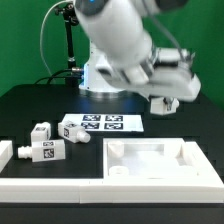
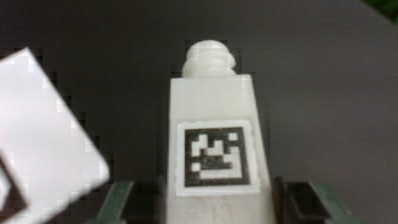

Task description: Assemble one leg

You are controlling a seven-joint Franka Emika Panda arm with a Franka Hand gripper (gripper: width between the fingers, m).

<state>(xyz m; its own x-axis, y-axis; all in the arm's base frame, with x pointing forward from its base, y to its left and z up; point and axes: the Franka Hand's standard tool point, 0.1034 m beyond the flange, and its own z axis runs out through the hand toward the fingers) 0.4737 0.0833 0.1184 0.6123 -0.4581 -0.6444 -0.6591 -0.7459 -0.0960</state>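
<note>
The gripper [image 1: 163,97] is clenched on the leg [image 1: 162,104], a small stubby white plastic peg bearing a black-and-white square tag sticker. In the exterior view the leg hangs clear of the black table [image 1: 30,100], over the right half of the surface and just beyond the far right corner of the large flat white square panel with a raised rim [image 1: 150,165].

The wrist view shows the grasp closely. The leg [image 2: 214,120] sits between the two dark fingers [image 2: 119,203], which press its sides at the tagged end. The tag faces the camera, and the rounded stud end points away from the gripper [image 2: 214,203]. Below it lies the dark tabletop. A flat white corner [image 2: 36,120] shows at one side; I cannot tell which part it belongs to.

Three like pegs lie loose on the left half of the table. A second peg [image 1: 40,132] and a third peg [image 1: 72,131] lie near each other, and a fourth peg [image 1: 45,153] lies nearer the front edge.

The marker board [image 1: 102,124], thin and white with several tags, lies flat at the middle of the table, just beside the third peg. A long white border rail [image 1: 90,190] runs along the front edge.
</note>
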